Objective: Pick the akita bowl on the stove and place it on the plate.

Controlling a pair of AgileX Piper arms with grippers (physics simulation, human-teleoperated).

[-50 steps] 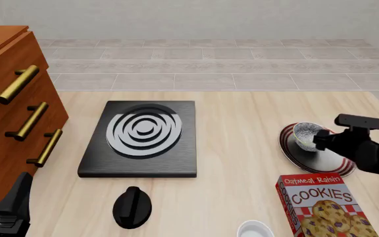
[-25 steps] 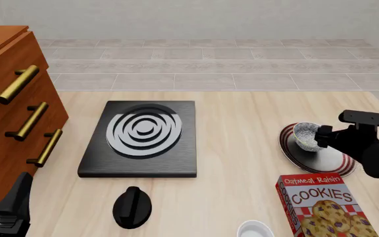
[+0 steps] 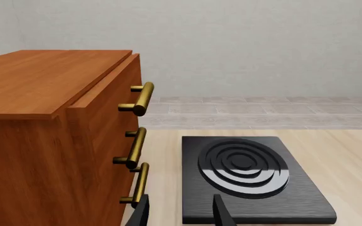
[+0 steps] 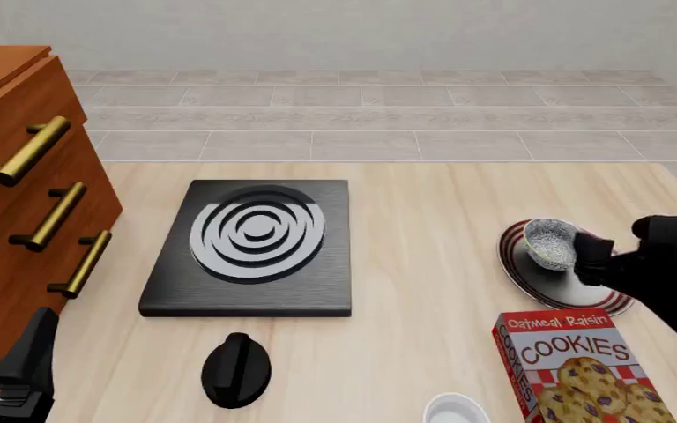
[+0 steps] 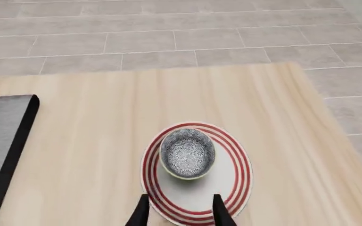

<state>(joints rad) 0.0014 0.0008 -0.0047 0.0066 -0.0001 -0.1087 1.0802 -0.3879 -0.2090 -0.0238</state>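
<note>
Speckled grey-white bowl (image 5: 188,153) sits on the red-striped plate (image 5: 231,188), toward the plate's far-left part in the front view, clear of my fingers. My right gripper (image 5: 179,214) hangs just to the right of the bowl over the plate's near rim — its two fingertips (image 5: 140,214) stand apart with nothing between them. In the front view my right arm (image 4: 668,273) comes in from the right edge and covers the plate's right side.

Black stove (image 4: 253,248) lies near the middle of the table (image 4: 433,203), its silver rings bare. A black knob (image 4: 236,369) lies in front of it, a cookie box (image 4: 574,366) stands just in front of the plate, and a small white bowl (image 4: 453,411) shows at the lower edge.

My left gripper (image 3: 179,214) points at the stove's near edge beside the wooden cabinet (image 3: 49,141) — fingers parted, holding nothing.
</note>
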